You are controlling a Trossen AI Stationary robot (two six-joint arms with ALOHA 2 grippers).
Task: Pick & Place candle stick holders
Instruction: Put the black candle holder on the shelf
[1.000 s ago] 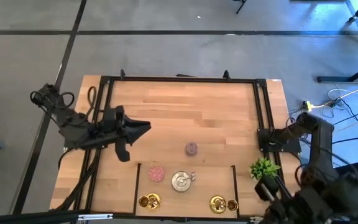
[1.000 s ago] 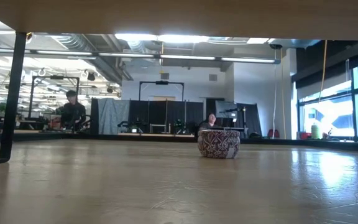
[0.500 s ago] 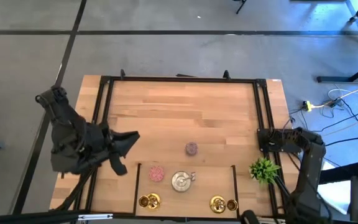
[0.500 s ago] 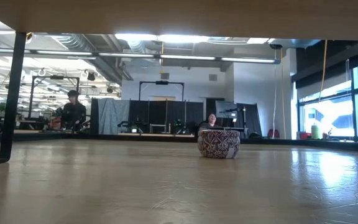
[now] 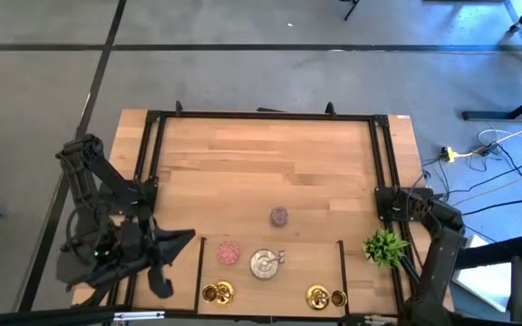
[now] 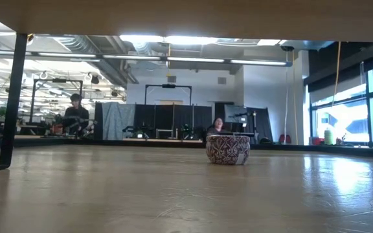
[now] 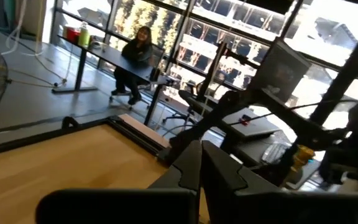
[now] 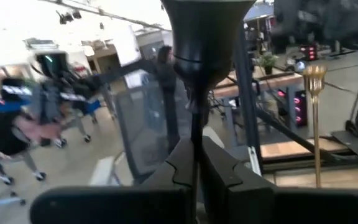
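Note:
My right gripper [image 8: 195, 163] is shut on a black candle stick holder [image 8: 202, 37] with a thin stem. It lies outside the high view; only the folded right arm [image 5: 435, 226] shows, at the table's right edge. My left gripper [image 5: 187, 238] is shut and empty over the near left corner; its own view [image 7: 201, 163] shows nothing between the fingers. A mauve glittery holder [image 5: 279, 216] stands alone mid-table and shows in the low view [image 6: 228, 149]. A pink holder [image 5: 228, 253], a silver one [image 5: 264, 263] and small gold ones [image 5: 217, 292] [image 5: 317, 295] stand inside the black frame. My right gripper pinches the black holder's thin stem [image 8: 194, 127] between its two fingers. The cup [image 8: 204, 25] stands out beyond the fingertips, in line with the fingers. The fingers hide the stem's lower part and the foot.
A green spiky plant [image 5: 385, 245] stands at the near right, beside the right arm. A black rail frame [image 5: 261, 116] runs around the table. A tall gold candlestick [image 8: 316, 118] shows in the right wrist view. People sit in the room beyond [image 6: 75, 113].
My left gripper has drawn back over the table's left side toward the near left corner and tipped downward. My right arm has folded back at the right edge, and its gripper has left the high view past the near edge. The holders on the table have stayed still.

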